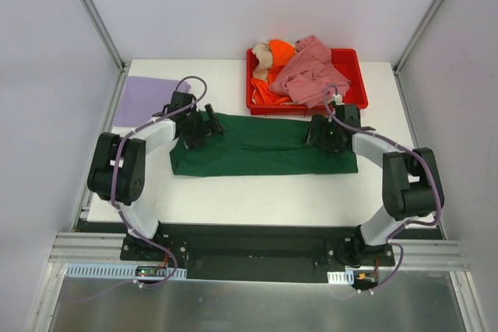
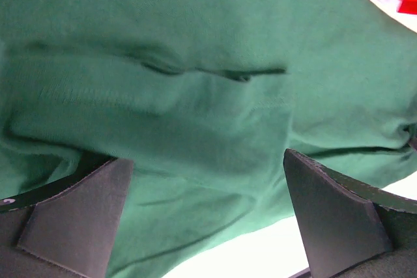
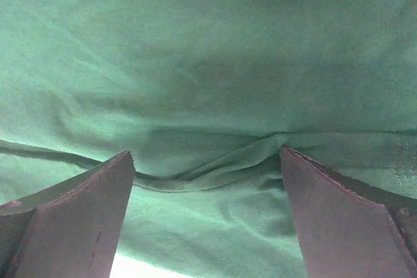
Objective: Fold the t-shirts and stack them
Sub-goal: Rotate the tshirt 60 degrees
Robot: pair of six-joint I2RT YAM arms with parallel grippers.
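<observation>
With the left pincer (image 1: 204,127) and right pincer (image 1: 324,134) both spread over the green shirt's (image 1: 264,152) ends at frame centre, each should gather every layer before pinching.

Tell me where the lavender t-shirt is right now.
In the top view the lavender t-shirt lies flat at the far left corner of the table, just left of the left gripper and the dark green t-shirt.
</observation>
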